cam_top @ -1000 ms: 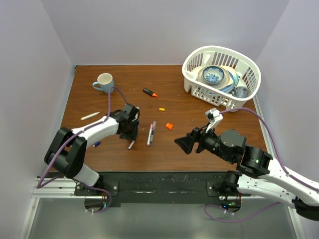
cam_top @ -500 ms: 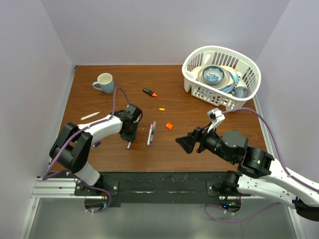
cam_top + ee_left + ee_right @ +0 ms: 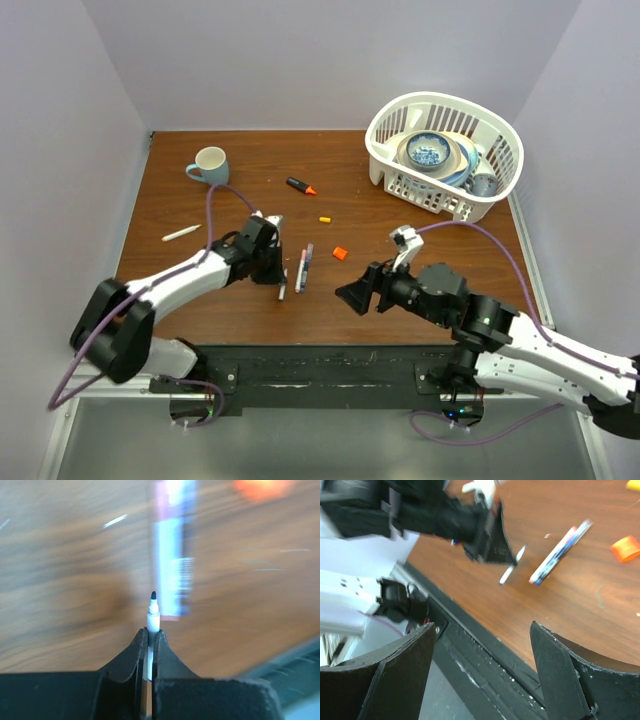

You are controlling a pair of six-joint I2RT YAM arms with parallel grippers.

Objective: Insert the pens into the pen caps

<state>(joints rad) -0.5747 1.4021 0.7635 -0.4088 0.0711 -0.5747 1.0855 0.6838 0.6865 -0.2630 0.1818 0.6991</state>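
My left gripper (image 3: 277,272) is shut on a white pen (image 3: 282,292) whose dark tip sticks out past the fingers (image 3: 153,611). It hangs just left of two pens (image 3: 303,268) lying side by side on the table, which are blurred in the left wrist view (image 3: 172,555). An orange cap (image 3: 340,254) lies right of them, and a small yellow-orange cap (image 3: 325,219) lies farther back. My right gripper (image 3: 353,298) is open and empty over the near edge (image 3: 484,626). Its camera shows the held pen (image 3: 512,567), the pair of pens (image 3: 560,552) and the orange cap (image 3: 626,548).
A black marker with an orange end (image 3: 300,186) and a light blue mug (image 3: 210,165) sit at the back. A slim white pen (image 3: 181,233) lies at the left. A white basket (image 3: 390,175) holding dishes stands back right. The black mounting rail (image 3: 320,362) runs along the near edge.
My left gripper has swung right with the white pen, closer to the two lying pens. My right gripper has shifted a little left.
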